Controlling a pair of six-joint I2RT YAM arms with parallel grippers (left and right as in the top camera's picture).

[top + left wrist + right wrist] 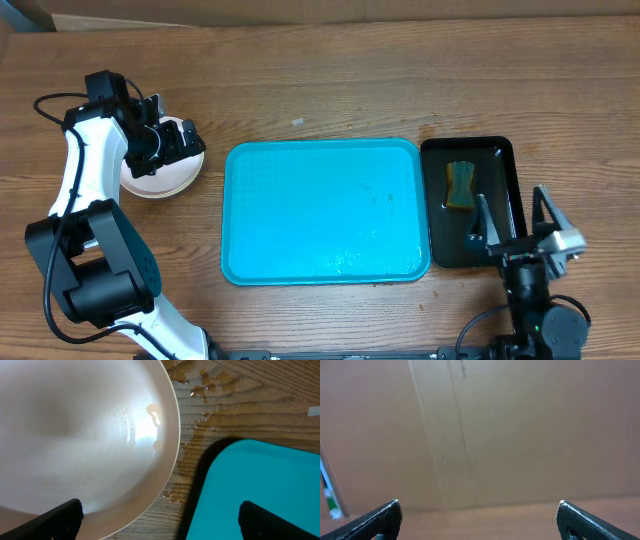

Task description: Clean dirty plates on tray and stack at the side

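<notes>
**A:** White plates (165,180) sit in a pile at the far left of the wooden table (330,90), beside the tray and not on it. The arm covers part of the pile, so we cannot count them.

**B:** And our left gripper (178,142)?

**A:** It hangs right over the top plate, jaws spread wide, pinching nothing. In the left wrist view that plate looks not quite clean to us, with a small orange smear. Water drops (200,390) lie on the wood near its rim.

**B:** The turquoise tray (300,215) in the middle?

**A:** There is no plate on it, only a wet sheen. We judge the stacking step to be at its end.

**B:** And the right side?

**A:** The black tray (500,170), just beside the turquoise one, holds a sponge (460,185). Our right gripper (514,213) hovers above its near end, jaws also spread and holding nothing. Its camera sees only a brown cardboard wall.

**B:** Next move?

**A:** We think just 1: lift the left arm straight up so it does not nudge the pile, and bring both arms clear.
</notes>
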